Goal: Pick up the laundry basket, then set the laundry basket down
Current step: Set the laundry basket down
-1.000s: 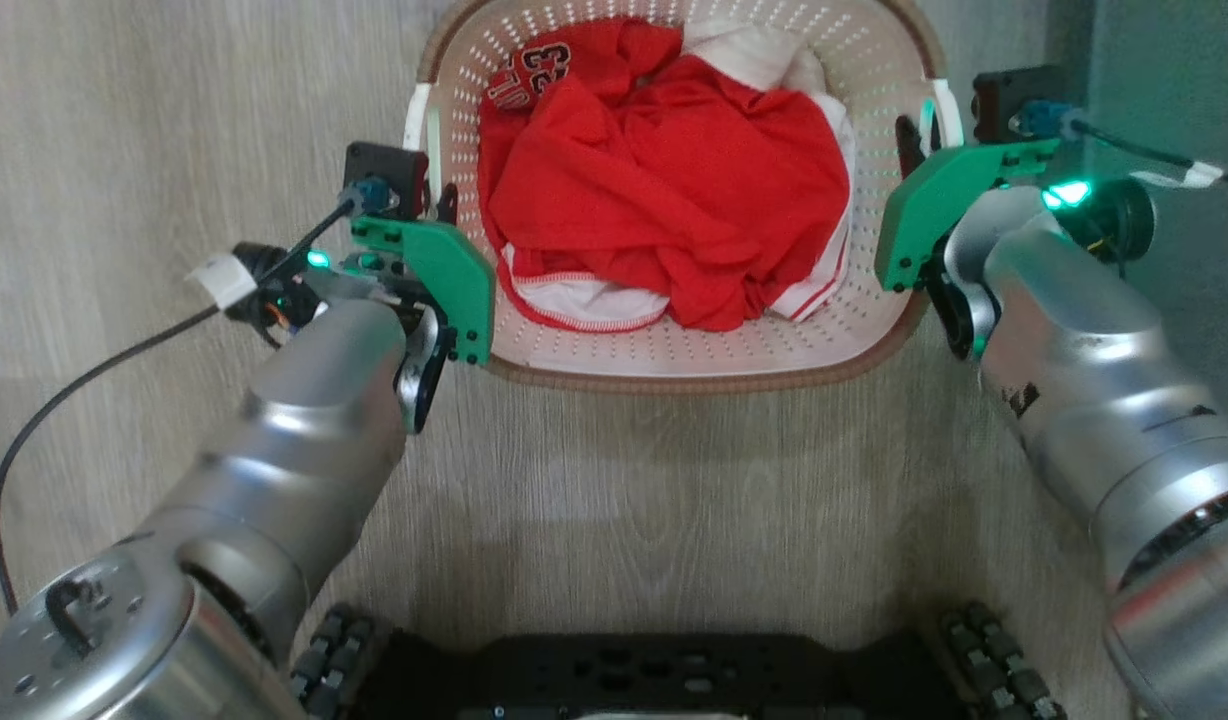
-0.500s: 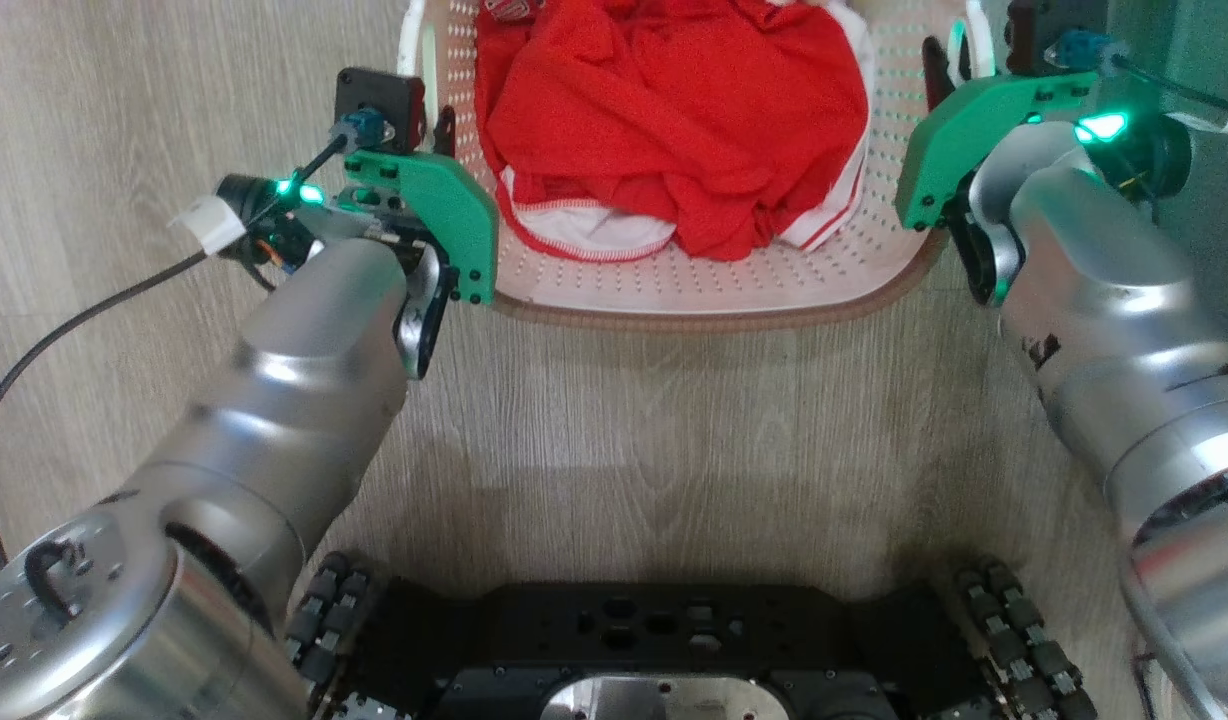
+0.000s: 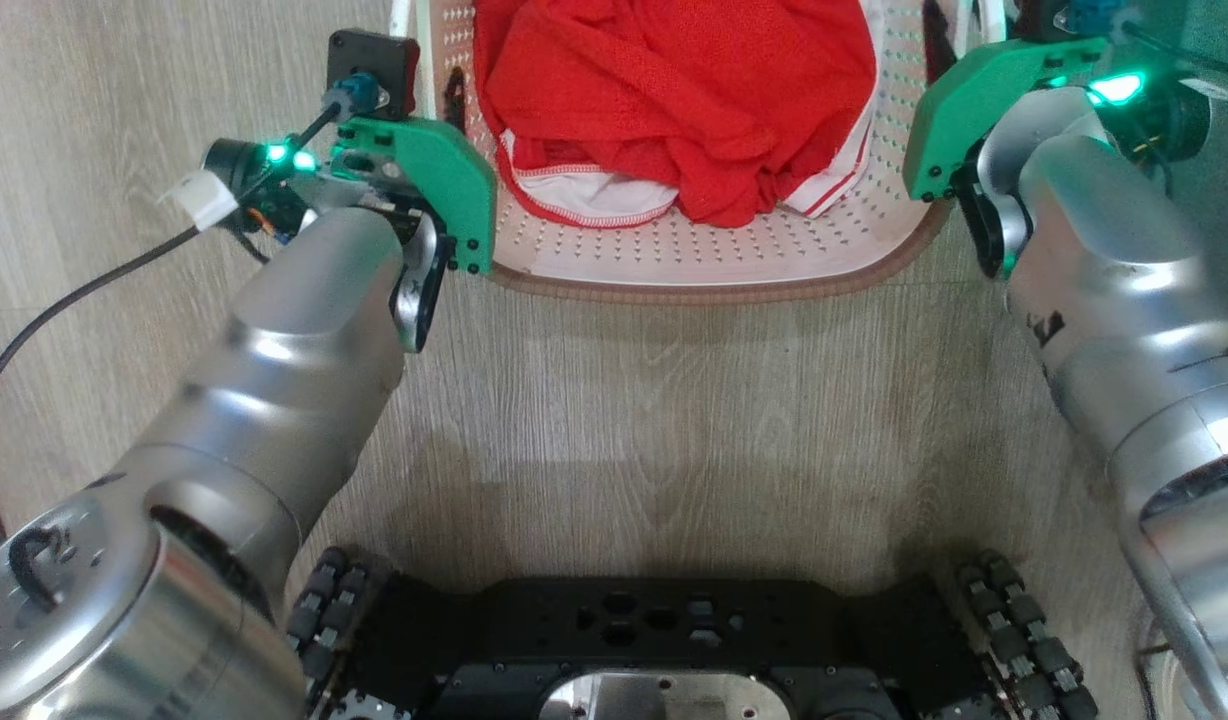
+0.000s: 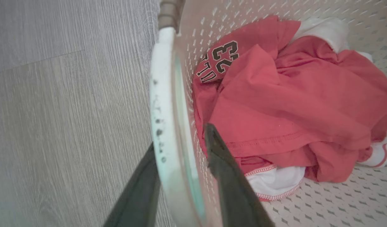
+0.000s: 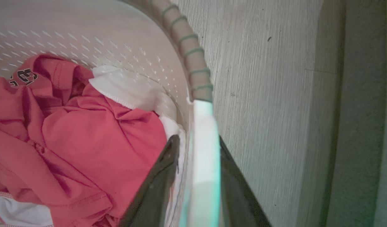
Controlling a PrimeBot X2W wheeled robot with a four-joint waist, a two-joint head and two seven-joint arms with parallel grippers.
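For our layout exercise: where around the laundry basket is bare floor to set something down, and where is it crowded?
Bare floor lies between the laundry basket and the robot base, and outside the left handle. Crowded: red clothes occupy the basket; the right side nears a grey panel.

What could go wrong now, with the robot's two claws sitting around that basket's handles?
1. The left gripper straddles the left handle of the laundry basket, and the right gripper straddles the right handle. If the arms pull away sideways, a finger inside the basket could hook its handle and drag or tip the basket.
2. The left gripper's inner finger lies close to the red shirt, so it might snag the cloth on leaving.
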